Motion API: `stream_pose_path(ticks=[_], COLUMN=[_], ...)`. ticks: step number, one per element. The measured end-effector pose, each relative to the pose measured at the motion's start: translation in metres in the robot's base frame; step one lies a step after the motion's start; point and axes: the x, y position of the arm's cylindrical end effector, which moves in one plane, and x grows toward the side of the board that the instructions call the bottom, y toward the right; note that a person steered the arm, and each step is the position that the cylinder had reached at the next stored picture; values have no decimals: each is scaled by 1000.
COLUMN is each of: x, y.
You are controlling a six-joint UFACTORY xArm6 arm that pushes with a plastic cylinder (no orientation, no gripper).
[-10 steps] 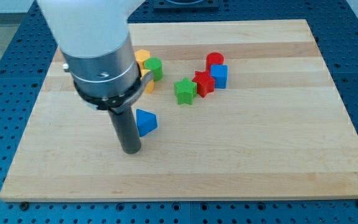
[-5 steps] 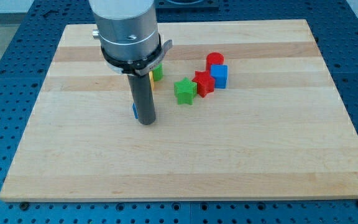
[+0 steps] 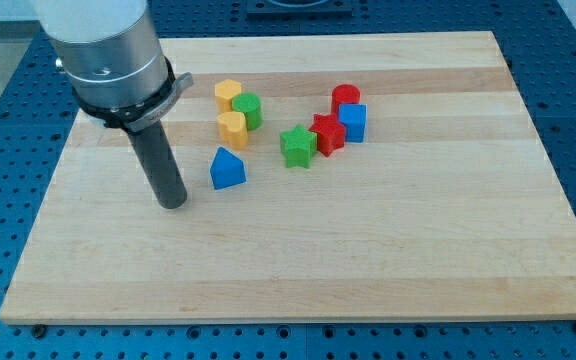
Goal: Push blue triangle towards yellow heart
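Backing off to the view's left, my tip [image 3: 172, 203] leaves blue triangle [image 3: 228, 169] nudged just below yellow heart [image 3: 233, 128]; no pincer fitted, so its state cannot be told.

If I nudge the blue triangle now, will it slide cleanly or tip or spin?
The blue triangle sits flat on the smooth wooden board, so it probably slides. My tip stands off to its left; an off-centre push likely spins it.

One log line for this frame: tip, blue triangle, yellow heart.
tip: left of triangle, apart | blue triangle: just below heart | yellow heart: beside green block
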Motion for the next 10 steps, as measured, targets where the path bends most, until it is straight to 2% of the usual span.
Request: stream_pose_path(ticks=[2, 5, 6, 7, 8, 9, 10], x=[-7, -19, -33, -28, 8, 16, 7], y=[55, 84, 76, 65, 65, 47, 2])
